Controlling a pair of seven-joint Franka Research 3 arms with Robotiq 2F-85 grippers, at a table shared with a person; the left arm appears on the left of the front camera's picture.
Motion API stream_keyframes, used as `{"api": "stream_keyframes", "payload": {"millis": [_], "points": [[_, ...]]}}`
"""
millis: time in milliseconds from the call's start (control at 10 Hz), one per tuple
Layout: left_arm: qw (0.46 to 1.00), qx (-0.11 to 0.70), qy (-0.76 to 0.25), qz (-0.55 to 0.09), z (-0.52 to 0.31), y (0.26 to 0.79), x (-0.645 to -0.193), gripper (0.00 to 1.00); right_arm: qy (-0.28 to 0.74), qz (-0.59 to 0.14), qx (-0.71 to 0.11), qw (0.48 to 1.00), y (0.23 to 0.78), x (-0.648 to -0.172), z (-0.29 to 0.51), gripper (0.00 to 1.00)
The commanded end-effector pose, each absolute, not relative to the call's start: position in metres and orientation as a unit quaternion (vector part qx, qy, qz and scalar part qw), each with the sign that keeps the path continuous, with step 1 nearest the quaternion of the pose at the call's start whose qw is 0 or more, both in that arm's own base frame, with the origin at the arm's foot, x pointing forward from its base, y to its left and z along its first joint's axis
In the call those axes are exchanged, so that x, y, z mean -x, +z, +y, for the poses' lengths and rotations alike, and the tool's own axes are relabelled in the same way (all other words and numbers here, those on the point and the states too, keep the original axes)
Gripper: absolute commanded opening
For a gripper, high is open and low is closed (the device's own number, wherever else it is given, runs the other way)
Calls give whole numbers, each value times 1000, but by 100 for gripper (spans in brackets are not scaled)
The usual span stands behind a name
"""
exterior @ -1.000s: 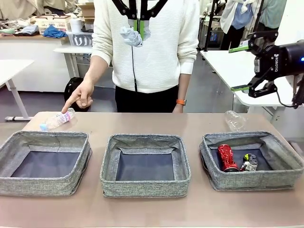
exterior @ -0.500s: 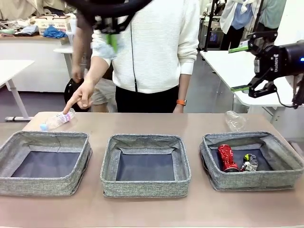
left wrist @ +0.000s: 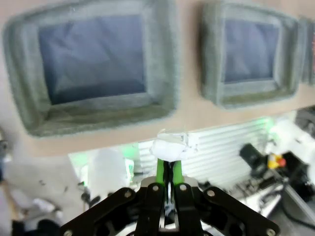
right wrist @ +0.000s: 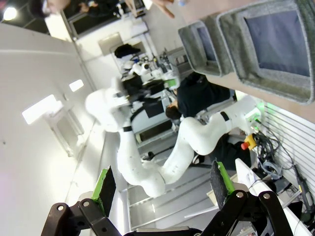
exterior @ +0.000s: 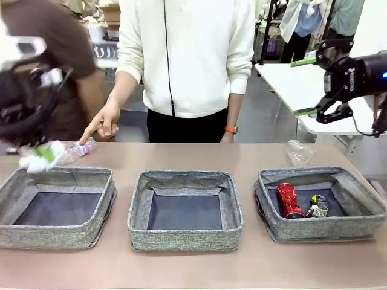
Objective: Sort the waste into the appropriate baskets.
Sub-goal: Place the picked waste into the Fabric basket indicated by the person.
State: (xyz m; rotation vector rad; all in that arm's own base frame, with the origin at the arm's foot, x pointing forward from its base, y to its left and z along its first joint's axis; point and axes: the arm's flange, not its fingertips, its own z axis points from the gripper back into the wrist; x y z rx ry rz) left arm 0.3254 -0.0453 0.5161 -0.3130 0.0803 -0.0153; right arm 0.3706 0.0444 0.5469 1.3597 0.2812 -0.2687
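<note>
Left gripper (left wrist: 168,164) clamped on paper wad (left wrist: 170,146) at left basket's (exterior: 60,235) far-left corner.
Basket floor lies inward, robot-side of the wad; right gripper (exterior: 315,86) fingers apart, well right.

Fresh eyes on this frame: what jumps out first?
The blurred left pincer, low at the front view's left, is shut on a white paper wad. Beside it the person's hand points at a clear bottle on the table, and the right basket holds a red can and a silver-black can.
</note>
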Motion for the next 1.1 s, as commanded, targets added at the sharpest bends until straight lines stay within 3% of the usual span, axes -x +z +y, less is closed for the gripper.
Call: {"api": "stream_keyframes", "payload": {"millis": [0, 300, 800, 900, 1000], "points": [[981, 172, 84, -5, -18, 458, -311, 4, -129, 133, -621, 762, 550, -370, 45, 100], [971, 186, 145, -25, -9, 438, -321, 4, -129, 133, -621, 762, 550, -370, 45, 100], [969, 195, 147, -28, -18, 435, -331, 4, -129, 133, -621, 762, 550, -370, 45, 100], [972, 192, 133, -27, -21, 434, -332, 59, -129, 133, -621, 762, 550, -370, 45, 100], [972, 190, 132, -29, -21, 435, -332, 62, -129, 133, -621, 762, 550, -370, 45, 100]]}}
